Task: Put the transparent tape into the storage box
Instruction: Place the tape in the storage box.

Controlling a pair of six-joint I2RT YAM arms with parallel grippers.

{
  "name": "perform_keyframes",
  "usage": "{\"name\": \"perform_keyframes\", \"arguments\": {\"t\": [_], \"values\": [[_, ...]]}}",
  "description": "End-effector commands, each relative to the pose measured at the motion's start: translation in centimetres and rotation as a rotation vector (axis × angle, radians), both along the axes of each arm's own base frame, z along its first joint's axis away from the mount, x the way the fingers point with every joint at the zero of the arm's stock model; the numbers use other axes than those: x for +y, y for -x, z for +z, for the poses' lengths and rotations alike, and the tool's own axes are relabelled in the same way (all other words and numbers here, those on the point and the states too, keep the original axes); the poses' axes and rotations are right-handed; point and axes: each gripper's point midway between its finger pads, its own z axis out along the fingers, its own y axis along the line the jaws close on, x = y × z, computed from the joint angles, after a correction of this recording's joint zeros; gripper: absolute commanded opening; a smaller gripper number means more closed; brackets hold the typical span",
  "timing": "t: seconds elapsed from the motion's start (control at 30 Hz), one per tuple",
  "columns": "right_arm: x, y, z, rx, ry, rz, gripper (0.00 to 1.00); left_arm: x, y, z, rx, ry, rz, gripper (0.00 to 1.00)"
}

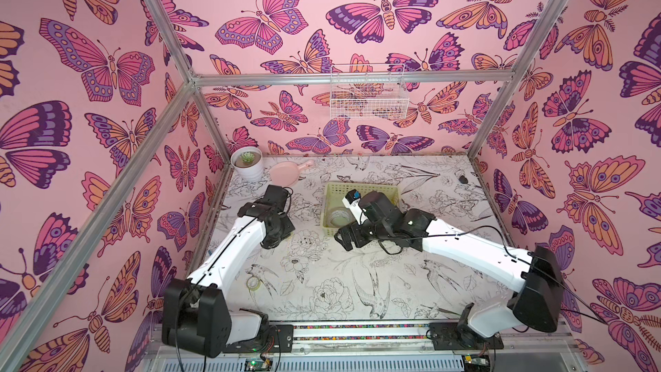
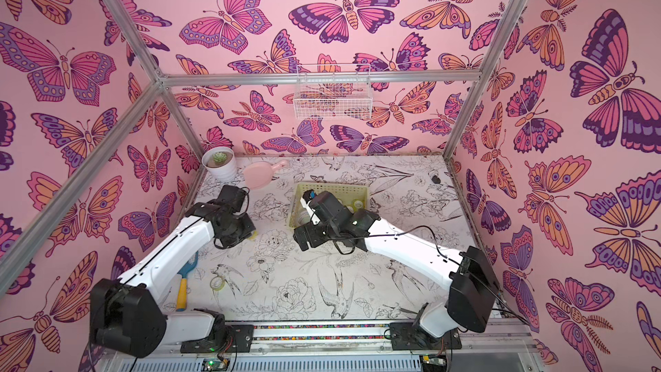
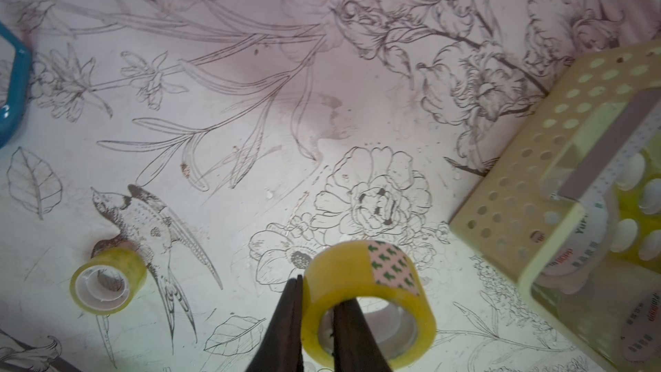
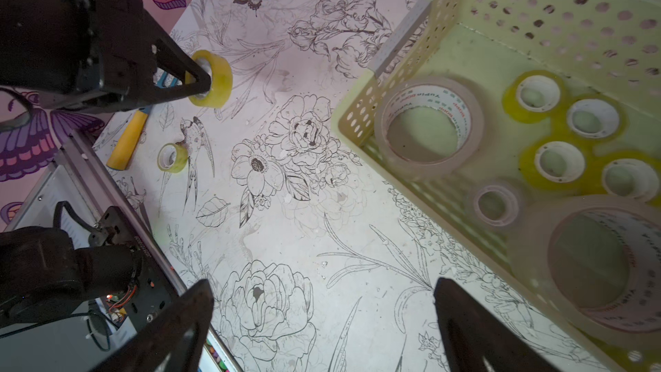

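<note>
Left gripper point(image 3: 318, 293) clamps transparent tape point(image 3: 357, 270) wall, outside storage box point(image 3: 518, 173).

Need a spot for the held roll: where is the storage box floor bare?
Bare floor lies in the storage box corner between its perforated walls, a large roll and the small yellow rolls. Elsewhere rolls crowd it.

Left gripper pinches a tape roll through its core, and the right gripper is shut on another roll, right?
No: the left gripper pinches the tape roll through its core, but the right gripper is open and empty, as the right wrist view shows.
</note>
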Motion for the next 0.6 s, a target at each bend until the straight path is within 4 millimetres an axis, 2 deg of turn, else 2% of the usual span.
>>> {"name": "perform_keyframes", "arguments": {"t": [0.0,0.33,0.43,0.57], "values": [[-2.1,-1.2,0.4,-0.050,0.028,-0.108,0.99,-2.0,-1.2,0.7,0.016,-0.012,-0.098,0.03],[-5.9,-2.0,1.1,-0.113,0.064,-0.248,0.99,-10.3,-8.9,2.9,-0.050,0.003,-0.317,0.03],[-6.9,-2.1,1.3,-0.129,0.080,-0.281,0.99,-12.2,-10.8,2.6,-0.052,0.004,-0.368,0.03],[-8.2,-2.0,1.6,-0.147,0.088,-0.315,0.99,-14.2,-13.1,1.2,-0.043,0.002,-0.439,0.03]]}}
